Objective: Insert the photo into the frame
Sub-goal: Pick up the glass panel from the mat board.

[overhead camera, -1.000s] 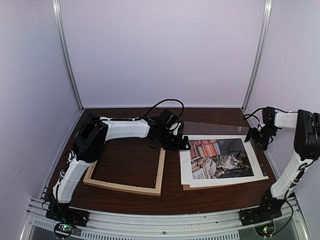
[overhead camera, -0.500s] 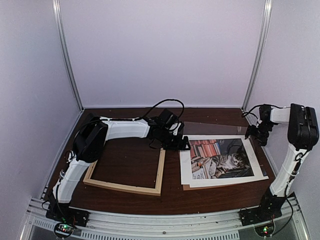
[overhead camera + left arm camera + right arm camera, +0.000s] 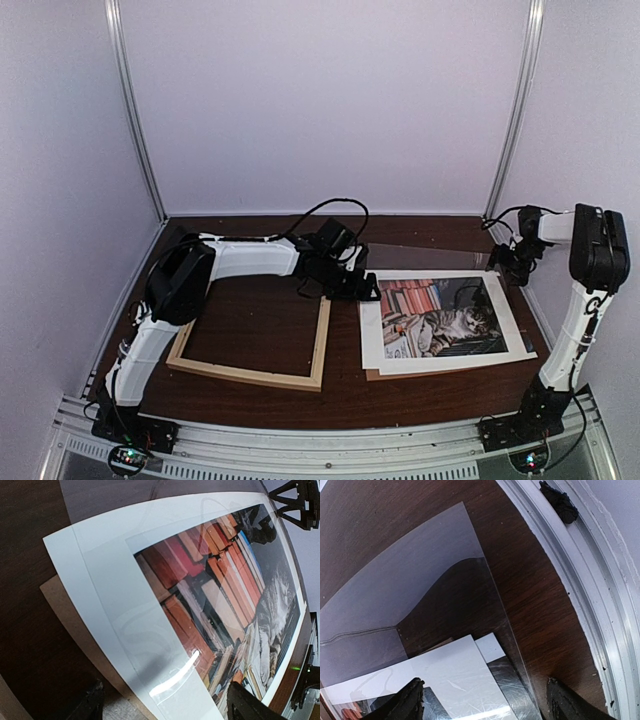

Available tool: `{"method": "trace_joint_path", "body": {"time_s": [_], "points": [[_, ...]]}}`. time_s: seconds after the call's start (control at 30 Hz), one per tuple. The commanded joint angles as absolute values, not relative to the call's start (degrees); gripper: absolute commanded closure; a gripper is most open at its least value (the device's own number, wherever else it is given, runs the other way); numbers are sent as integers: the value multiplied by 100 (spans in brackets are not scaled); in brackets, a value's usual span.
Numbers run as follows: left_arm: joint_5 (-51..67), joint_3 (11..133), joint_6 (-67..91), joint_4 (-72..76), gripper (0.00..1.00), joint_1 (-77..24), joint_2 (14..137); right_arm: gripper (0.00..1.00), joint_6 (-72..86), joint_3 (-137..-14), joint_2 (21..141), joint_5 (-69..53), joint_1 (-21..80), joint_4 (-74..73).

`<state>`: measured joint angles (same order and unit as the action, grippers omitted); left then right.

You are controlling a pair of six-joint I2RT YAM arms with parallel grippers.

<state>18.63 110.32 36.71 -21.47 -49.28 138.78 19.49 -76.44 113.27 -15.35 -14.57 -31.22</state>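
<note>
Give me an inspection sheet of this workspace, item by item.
Surface: dark brown wooden table.
Job's things: cat-and-books paper photo lies face up, right of the empty pale wooden picture frame, not in it.
Clutter: brown backing board under the photo; clear plastic sheet over it, overhanging the far side.
Hands: left hand open over the photo's left border; right hand open over the sheet's far right corner.
Cables: black cable loops above the left wrist.
Surroundings: pale walls, metal corner posts.
</note>
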Motion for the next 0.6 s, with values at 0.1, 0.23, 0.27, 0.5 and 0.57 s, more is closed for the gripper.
{"method": "trace_joint_path", "body": {"time_s": [0.1, 0.23, 0.27, 0.5, 0.57], "points": [[1736, 10851, 3662, -2625, 15, -4859, 13865, 19, 2049, -7369, 11297, -2186, -1478, -2928], [1727, 10833, 3709, -2624, 15, -4860, 13873, 21, 2131, -7079, 11107, -2478, -1484, -2737], [1721, 10833, 3728, -2627, 15, -4860, 13877, 22, 2159, -7015, 11071, -2553, -1485, -2692], [1655, 10766, 3839, -2682, 15, -4860, 13869, 26, 2215, -6595, 10672, -2831, -1485, -2475], [1630, 10749, 3865, -2689, 15, -4860, 13861, 26, 2202, -6530, 10573, -2870, -1484, -2470]]}}
